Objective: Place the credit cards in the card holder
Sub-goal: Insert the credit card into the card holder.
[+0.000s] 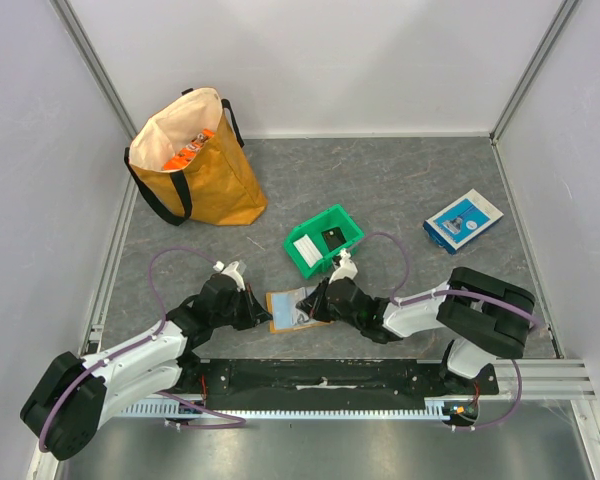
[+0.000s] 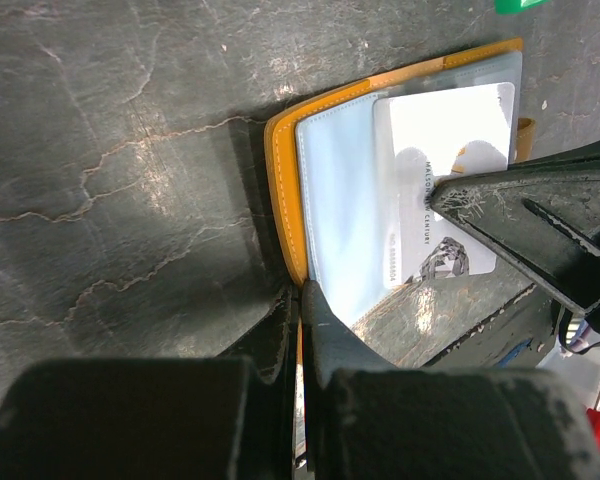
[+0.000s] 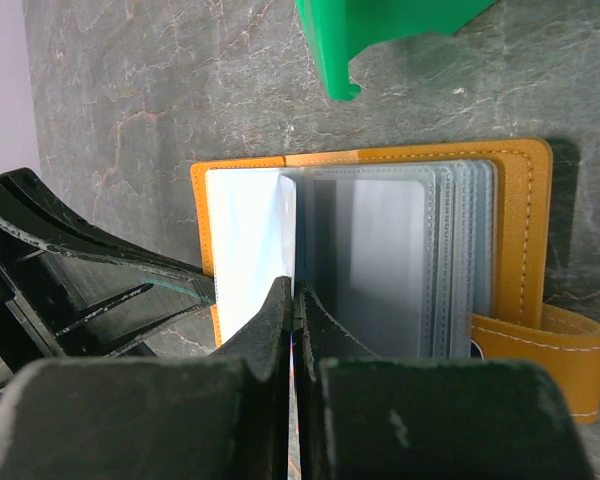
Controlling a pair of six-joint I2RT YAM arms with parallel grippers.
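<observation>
The orange card holder (image 1: 283,311) lies open on the table between my two grippers. My left gripper (image 1: 257,312) is shut on its orange left edge (image 2: 280,170), fingertips together (image 2: 300,295). My right gripper (image 1: 316,302) is shut (image 3: 296,292) on a thin leaf standing upright from the holder (image 3: 525,230). In the left wrist view this leaf is a clear sleeve with a white credit card (image 2: 450,140) in it. The snap tab (image 3: 570,350) lies to the right. One white card (image 1: 305,248) and one black card (image 1: 332,237) lie in the green bin.
The green bin (image 1: 348,226) stands just behind the holder and shows at the top of the right wrist view (image 3: 380,30). An orange-yellow tote bag (image 1: 195,165) stands at the back left. A blue-and-white flat box (image 1: 463,220) lies at the right.
</observation>
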